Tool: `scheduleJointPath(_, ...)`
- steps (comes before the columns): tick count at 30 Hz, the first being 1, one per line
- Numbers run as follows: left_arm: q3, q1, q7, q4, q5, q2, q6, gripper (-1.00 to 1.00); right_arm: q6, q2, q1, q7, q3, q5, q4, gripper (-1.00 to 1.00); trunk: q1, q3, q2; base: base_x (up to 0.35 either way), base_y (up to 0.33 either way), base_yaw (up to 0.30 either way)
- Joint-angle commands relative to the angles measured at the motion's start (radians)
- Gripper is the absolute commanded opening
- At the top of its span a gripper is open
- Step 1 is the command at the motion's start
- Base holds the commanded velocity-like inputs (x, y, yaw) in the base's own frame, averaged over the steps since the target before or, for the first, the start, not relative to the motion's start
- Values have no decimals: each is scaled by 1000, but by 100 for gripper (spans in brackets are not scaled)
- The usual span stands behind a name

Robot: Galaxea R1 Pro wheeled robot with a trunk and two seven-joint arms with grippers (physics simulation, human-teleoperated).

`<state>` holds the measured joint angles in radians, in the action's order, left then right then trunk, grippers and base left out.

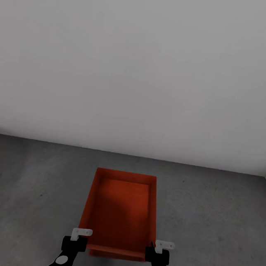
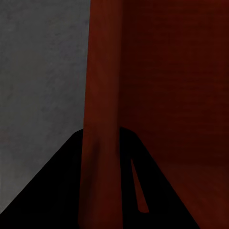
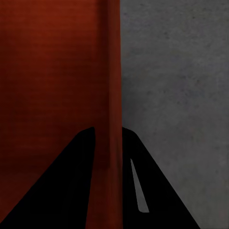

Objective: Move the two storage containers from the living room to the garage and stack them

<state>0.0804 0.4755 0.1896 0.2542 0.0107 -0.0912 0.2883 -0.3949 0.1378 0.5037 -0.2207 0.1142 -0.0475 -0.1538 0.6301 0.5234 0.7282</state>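
Now you hold the orange-red, smooth-walled open bin (image 1: 119,214), low centre frame.
Rigid, slick walls: left gripper (image 1: 79,236) and right gripper (image 1: 158,248) pinch opposite rims.

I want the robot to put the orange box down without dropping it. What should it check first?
1. Left gripper on the box: ok, its fingers straddle the left wall of the storage container.
2. Right gripper on the box: ok, its fingers straddle the right wall.
3. Box level: ok, the rim looks even in the head view.
4. Right room: ok, dark grey concrete floor and a pale wall.
5. Box already touching the floor: cannot tell.
6. Where the second container is: cannot tell.
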Motion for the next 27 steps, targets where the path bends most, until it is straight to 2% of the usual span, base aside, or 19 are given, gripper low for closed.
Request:
scheduleJointPath(1,1,0,9,-3,2,1,0,-100,-9,0,1,14,-19,18,-64,-100,0,2,1,0,0,0)
scheduleJointPath(19,1,0,10,-3,1,1,0,-100,-9,0,1,14,-19,18,-64,-100,0,28,1,0,0,0)
scheduleJointPath(27,1,0,10,-3,0,1,0,-100,-9,1,1,14,-19,18,-64,-100,0,30,1,0,0,0)
